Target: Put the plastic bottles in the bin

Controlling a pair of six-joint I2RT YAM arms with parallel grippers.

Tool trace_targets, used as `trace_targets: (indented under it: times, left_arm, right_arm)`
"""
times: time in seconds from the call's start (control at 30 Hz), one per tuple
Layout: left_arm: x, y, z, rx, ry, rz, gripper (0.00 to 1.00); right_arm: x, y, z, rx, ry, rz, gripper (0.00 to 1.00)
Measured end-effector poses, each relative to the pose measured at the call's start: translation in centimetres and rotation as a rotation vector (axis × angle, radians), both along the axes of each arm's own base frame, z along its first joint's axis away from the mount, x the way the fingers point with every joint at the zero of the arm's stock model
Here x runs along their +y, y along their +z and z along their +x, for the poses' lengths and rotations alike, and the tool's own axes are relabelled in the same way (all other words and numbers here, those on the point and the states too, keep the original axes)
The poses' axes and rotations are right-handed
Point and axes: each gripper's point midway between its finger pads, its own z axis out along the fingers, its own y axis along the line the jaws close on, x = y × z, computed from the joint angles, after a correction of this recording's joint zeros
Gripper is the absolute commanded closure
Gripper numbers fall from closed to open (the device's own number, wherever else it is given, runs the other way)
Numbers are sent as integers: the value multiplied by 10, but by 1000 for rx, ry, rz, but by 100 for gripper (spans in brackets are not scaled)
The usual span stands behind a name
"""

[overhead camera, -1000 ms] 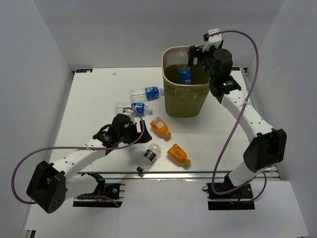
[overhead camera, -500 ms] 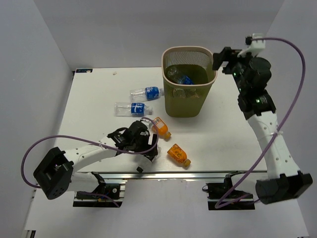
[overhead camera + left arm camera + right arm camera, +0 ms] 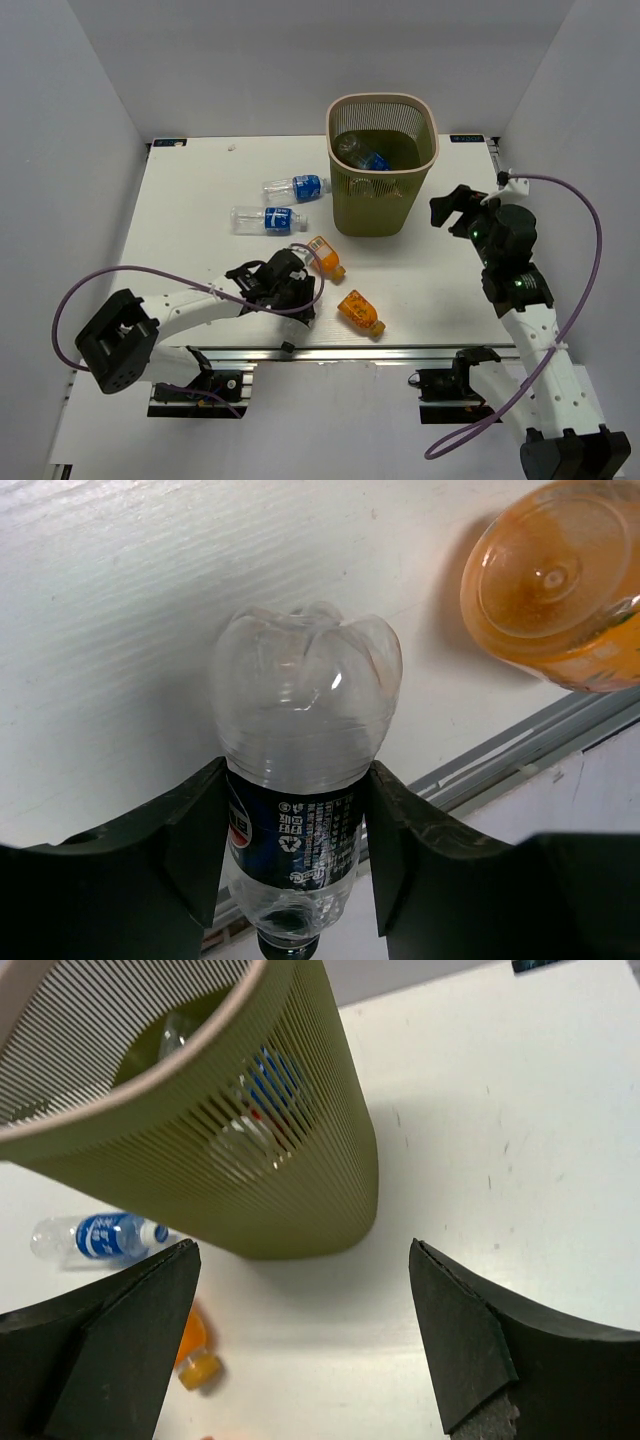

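olive-tan mesh bin (image 3: 376,208) is standing on the white surface (image 3: 190,190), with a blue-label bottle (image 3: 373,160) lying inside it. just left of the bin, a second blue-label bottle (image 3: 297,187) is lying on its side, and a third blue-label bottle (image 3: 265,219) is lying a little nearer and further left. nearer than the bin, an orange bottle (image 3: 325,256) is resting close to its base, and another orange bottle (image 3: 361,312) is lying further toward the near edge. well nearer and left of the bin, the left pincer (image 3: 295,778) is squeezing the dark-label bottle (image 3: 305,695), one finger pressing each side of its label, the bottle lying on the surface. right of the bin, the right pincer (image 3: 460,208) is hanging spread wide and empty.
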Motion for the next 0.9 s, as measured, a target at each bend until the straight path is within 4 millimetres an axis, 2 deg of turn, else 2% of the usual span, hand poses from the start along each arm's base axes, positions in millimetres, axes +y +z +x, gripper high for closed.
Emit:
trace_targets:
  times: [0.07, 0.13, 0.23, 0.3, 0.33, 0.43, 0.5, 0.6, 0.63, 0.7, 0.8, 0.9]
  left_arm:
    - [2, 5, 0, -8, 17, 3, 69]
    - [6, 18, 6, -46, 51, 9, 72]
    - [9, 65, 28, -176, 123, -26, 71]
    - [9, 113, 48, -300, 181, -74, 72]
    - [7, 143, 60, -371, 208, -109, 72]
    - [-2, 231, 90, -585, 247, -225, 70]
    - [-8, 280, 108, -711, 258, -265, 69]
    - [-29, 350, 143, -891, 275, -309, 66]
    - [-39, 370, 155, -947, 272, -322, 62]
    - [-61, 395, 176, -1024, 254, -336, 62]
    - [-96, 418, 206, -1111, 216, -346, 62]
    - [-127, 427, 230, -1180, 192, -366, 61]
  right_arm:
    - [-1, -12, -7, 26, -3, 5, 11]
    - [-2, -18, -11, 48, -3, 0, 11]
    - [-2, -24, -17, 67, 7, -14, 11]
    - [-1, -29, -21, 74, 19, -17, 10]
    - [0, -34, -24, 76, 30, -17, 11]
    - [9, -56, -32, 114, 86, -11, 11]
    - [14, -74, -36, 152, 121, -8, 11]
    - [18, -91, -37, 208, 145, -7, 11]
    - [20, -95, -36, 221, 151, -8, 11]
    - [22, -101, -35, 246, 169, -11, 11]
    - [29, -106, -35, 256, 209, -9, 11]
    - [37, -109, -38, 266, 260, 1, 11]
